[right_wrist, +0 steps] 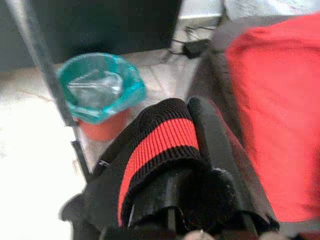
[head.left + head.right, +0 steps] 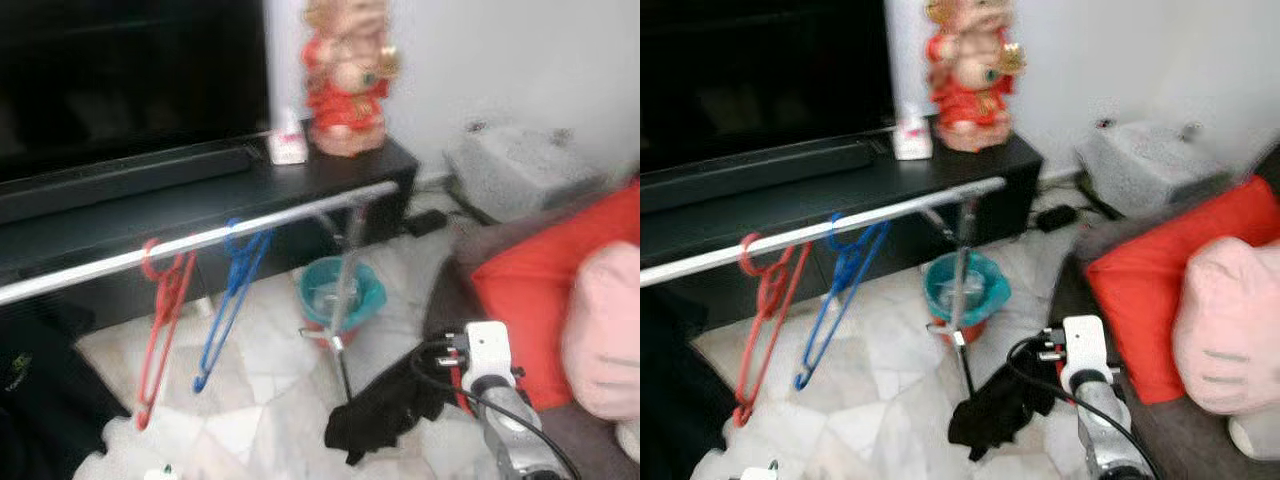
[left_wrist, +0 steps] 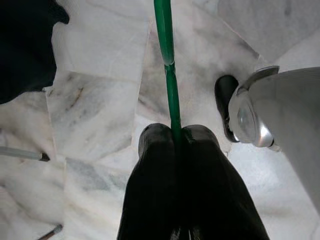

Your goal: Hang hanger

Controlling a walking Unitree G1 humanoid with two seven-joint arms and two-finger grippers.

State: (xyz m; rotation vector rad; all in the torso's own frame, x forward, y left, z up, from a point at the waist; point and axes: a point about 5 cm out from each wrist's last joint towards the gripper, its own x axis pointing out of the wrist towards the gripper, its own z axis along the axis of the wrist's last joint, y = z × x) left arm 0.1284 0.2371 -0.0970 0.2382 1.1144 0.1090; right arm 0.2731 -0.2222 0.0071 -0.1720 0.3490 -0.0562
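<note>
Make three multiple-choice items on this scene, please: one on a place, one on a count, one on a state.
1. Where does the teal-lined bin stand?
A. On the floor beside the rack's post
B. On the TV console
C. On the sofa

2. How many hangers hang on the silver rail?
A. One
B. Two
C. Four

3. What does the left gripper do?
A. Stands open
B. Is shut on a green hanger
C. Holds a cup

Key: 1 A, it sits on the marble by the post; 2 B, a red hanger and a blue hanger; 3 B, fingers closed around the green bar.
</note>
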